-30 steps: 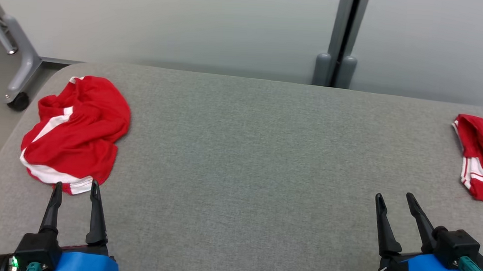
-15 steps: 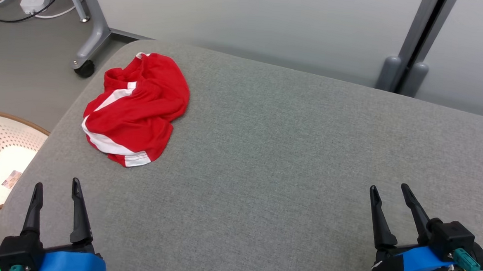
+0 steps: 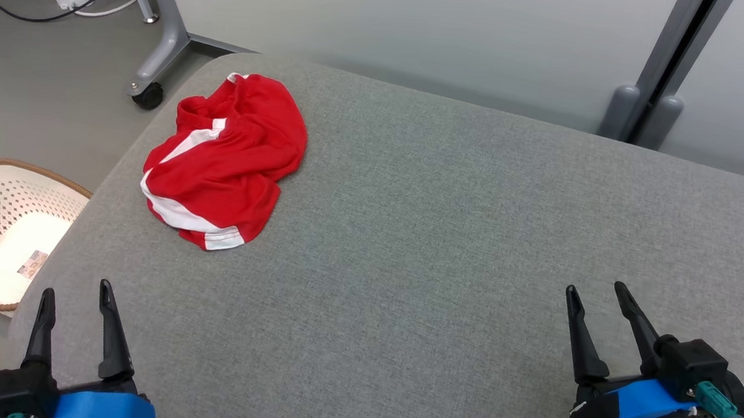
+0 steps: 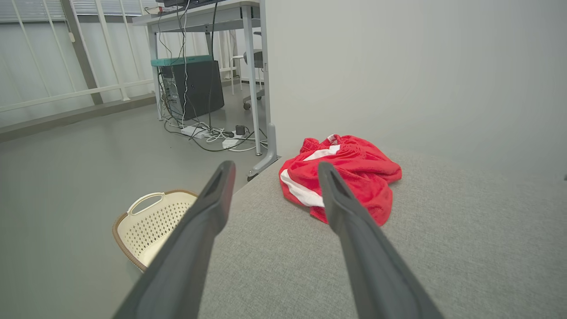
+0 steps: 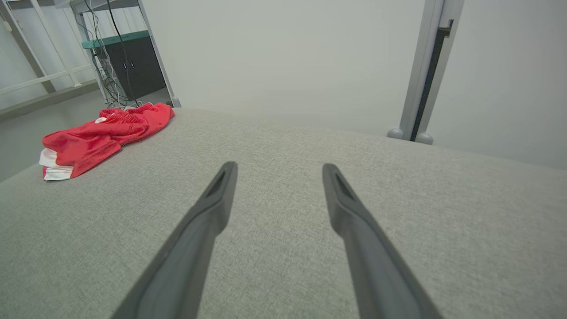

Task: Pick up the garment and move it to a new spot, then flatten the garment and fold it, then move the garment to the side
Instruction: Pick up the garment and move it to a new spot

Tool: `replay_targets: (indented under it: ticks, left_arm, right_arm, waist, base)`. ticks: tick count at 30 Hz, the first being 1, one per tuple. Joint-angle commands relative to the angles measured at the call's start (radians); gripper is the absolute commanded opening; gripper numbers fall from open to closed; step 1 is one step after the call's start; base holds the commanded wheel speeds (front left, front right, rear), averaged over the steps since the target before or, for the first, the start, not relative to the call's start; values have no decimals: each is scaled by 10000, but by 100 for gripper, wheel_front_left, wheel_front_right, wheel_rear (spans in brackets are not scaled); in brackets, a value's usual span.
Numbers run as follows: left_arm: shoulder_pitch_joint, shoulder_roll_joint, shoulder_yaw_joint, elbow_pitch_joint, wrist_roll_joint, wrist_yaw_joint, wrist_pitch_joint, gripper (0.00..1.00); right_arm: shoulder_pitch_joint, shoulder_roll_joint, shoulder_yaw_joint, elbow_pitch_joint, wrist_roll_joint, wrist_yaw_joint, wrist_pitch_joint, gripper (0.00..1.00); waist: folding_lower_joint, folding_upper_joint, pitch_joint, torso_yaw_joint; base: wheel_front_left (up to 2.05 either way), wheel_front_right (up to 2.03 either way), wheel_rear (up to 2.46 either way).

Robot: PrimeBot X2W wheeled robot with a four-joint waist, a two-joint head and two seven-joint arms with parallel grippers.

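We have the red garment (image 3: pixel 225 160) lying crumpled at about 10 o'clock on the grey padded table (image 3: pixel 440 238). It is close to the table's left edge and far corner, with white trim showing along its near hem. Our left gripper (image 3: pixel 75 286) sits at 7 o'clock and our right gripper (image 3: pixel 594 286) at 5 o'clock, both low at the near edge. Both have their jaws spread with nothing between them. Neither touches the cloth, and the right one is well apart from it.

We judge that the pick-up has not begun, so the risks lie in the reach. The heap is bunched in several layers. A pinch on a top fold may lift only one layer and leave us a twisted bundle that is hard to flatten. A pinch too deep may press the fingers into the padding and drag the cover. The garment lies near the rounded edge, with a white basket (image 3: pixel 30 169) on the floor at 9 o'clock. A sweep from the right could therefore push the cloth over the side. The left arm is the nearer one, and leading with the right would mean a long reach towards 10 o'clock that could crowd the left arm
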Motion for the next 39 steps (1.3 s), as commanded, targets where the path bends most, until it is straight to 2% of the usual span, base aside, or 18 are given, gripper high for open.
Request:
replay_targets:
  ticks: [1,10,18,29,33,39]
  left_arm:
    - [-250,25,-3,15,-12,-22,-23,100]
    - [-2251,579,341,569,-352,-252,-23,100]
    - [-5204,1598,477,1935,-717,-491,36,100]
    - [-8539,2792,-194,4940,-812,-750,1006,100]
    - [-9165,2956,-504,6276,-896,-794,1535,100]
    - [-9578,2906,-817,7982,-1249,-863,2276,100]
  right_arm:
    - [-26,-7,-16,-98,-77,3,9,100]
    - [-396,-36,-233,-780,-458,3,235,100]
    - [-889,-347,-505,-2148,-842,3,728,100]
    - [-1261,-605,-1081,-3811,-927,3,1303,100]
    - [-1311,-659,-1198,-4078,-876,3,1353,100]
    - [-1340,-710,-1311,-4236,-856,3,1394,100]
  waist:
    - [0,0,40,-76]
    - [0,0,772,-489]
    - [0,0,2276,-1183]
    - [0,0,4155,-2010]
    - [0,0,4500,-2140]
    - [0,0,4666,-2150]
  base:
    - [0,0,0]
    - [0,0,0]
    - [0,0,0]
    - [0,0,0]
    - [0,0,0]
    - [0,0,0]
